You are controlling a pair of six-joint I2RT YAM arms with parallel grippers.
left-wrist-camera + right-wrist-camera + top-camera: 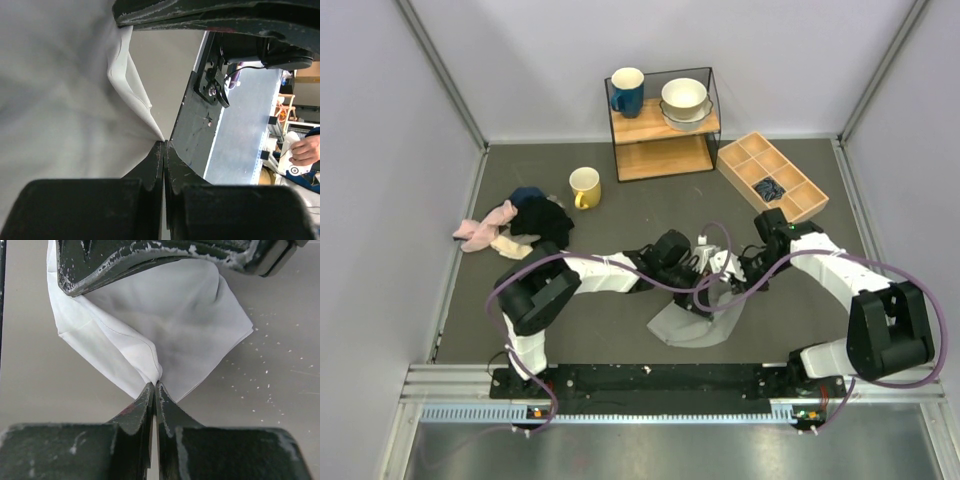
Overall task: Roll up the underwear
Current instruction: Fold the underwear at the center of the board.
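You are looking down on a dark grey counter [620, 210] with both arms reaching in toward its near middle. The underwear [705, 322], a plain light grey, thin, soft cloth brief, is there, close to the front edge and between the two arms. Its lower part spreads on the counter and its upper edge is drawn up to the fingertips of both arms.

Your left end effector [164, 146] is closed, its two black fingers pressed together on a fold of the underwear's edge. In the left wrist view the cloth fills the left side and narrows to a creased point at the fingertips. Your right end effector [155, 385] is also closed, pinching the cloth where two folds meet. In the right wrist view the underwear fans out beyond the tips over the counter. In the overhead view the two end effectors sit near each other, just above the cloth.

Well apart, at the back, stands a small wooden two-level shelf [660, 135] carrying a dark blue mug [627, 92] and stacked white bowls [685, 100]. A yellow mug [585, 187] stands left of the shelf. To the right lies a wooden divided tray [800, 200] with a small dark blue patterned bundle [769, 188] in one compartment. A loose heap of pink, cream and black clothing [515, 225] lies at the left.
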